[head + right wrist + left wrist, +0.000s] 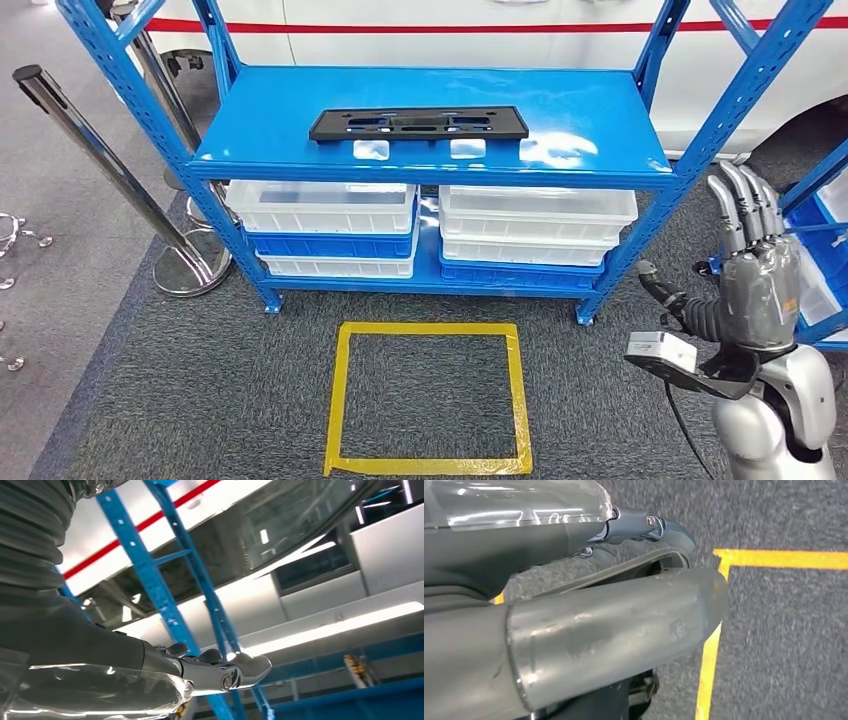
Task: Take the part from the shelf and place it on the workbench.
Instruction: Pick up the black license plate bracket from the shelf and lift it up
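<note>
1. The black part lies flat at the near middle of the blue shelf, untouched.
2. The right hand is raised at right, fingers straight and empty.
3. Left hand: grip unclear.
4. Reach left; grasp the near edge.

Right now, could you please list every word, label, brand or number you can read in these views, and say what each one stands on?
There is no readable text in any view.
The black part on the blue shelf has no legible marking.
The white vehicle behind carries a red stripe, no lettering.
The yellow tape square on the carpet is plain.
A small orange mark on the right hand is too small to read.
</note>
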